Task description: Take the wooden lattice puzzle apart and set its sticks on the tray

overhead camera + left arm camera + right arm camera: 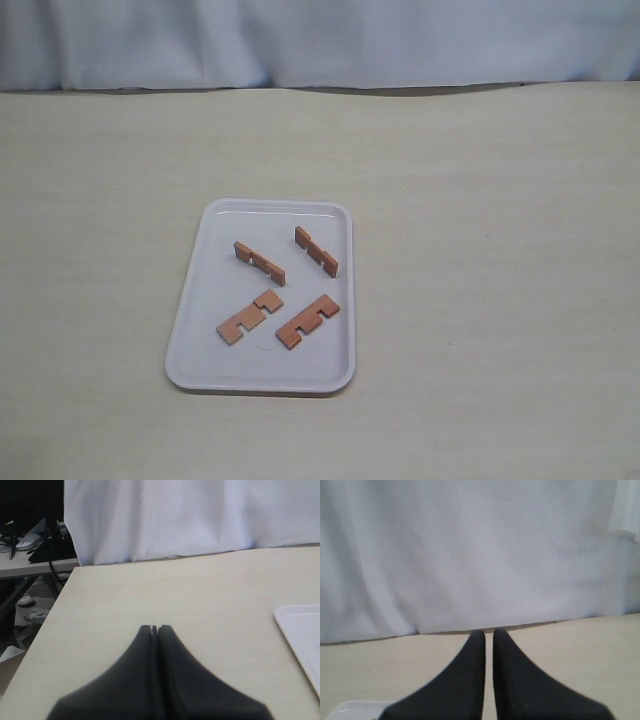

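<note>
The white tray [300, 362] lies on the table in the exterior view. No assembled lattice puzzle shows. Its four reddish-brown notched sticks lie apart on the tray. Two stand on edge at the far end [259, 262] [316, 251], and two lie flat nearer the front [249, 316] [307, 321]. Neither arm appears in the exterior view. My left gripper [154, 628] is shut and empty above bare table, with a tray corner [305, 635] off to one side. My right gripper [489, 632] is shut to a thin slit and holds nothing. A tray corner [355, 707] shows beside it.
A white cloth backdrop [320, 40] hangs along the table's far edge. In the left wrist view the table's side edge [55, 605] drops off toward a dark area with cables and clutter [30, 545].
</note>
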Motion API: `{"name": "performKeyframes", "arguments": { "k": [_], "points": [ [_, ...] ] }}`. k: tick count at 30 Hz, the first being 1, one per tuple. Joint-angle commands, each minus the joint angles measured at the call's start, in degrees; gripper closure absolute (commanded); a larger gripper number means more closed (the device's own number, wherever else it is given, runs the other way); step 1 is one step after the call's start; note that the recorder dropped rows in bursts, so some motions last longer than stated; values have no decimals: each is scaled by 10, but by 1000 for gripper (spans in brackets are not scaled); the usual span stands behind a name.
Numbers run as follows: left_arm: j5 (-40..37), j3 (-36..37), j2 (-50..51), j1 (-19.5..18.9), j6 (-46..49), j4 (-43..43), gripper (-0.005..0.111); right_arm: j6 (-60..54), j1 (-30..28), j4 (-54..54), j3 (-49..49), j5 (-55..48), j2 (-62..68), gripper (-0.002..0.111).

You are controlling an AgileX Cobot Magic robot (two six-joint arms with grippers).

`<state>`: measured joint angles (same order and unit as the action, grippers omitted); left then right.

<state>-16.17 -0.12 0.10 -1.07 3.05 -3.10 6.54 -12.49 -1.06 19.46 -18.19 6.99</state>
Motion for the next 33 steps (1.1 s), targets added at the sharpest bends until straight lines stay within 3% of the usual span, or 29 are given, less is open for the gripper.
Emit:
{"name": "performKeyframes", "arguments": {
  "k": [1,17,33],
  "points": [
    [7,1,-1,4,-3,-4,107,-1,14,4,-2,12,-41,103],
    [7,1,-1,4,-3,-4,107,3,14,-4,31,-13,-70,103],
    [3,1,-1,4,-3,-4,107,2,14,3,-148,106,-70,103]
  ]
}}
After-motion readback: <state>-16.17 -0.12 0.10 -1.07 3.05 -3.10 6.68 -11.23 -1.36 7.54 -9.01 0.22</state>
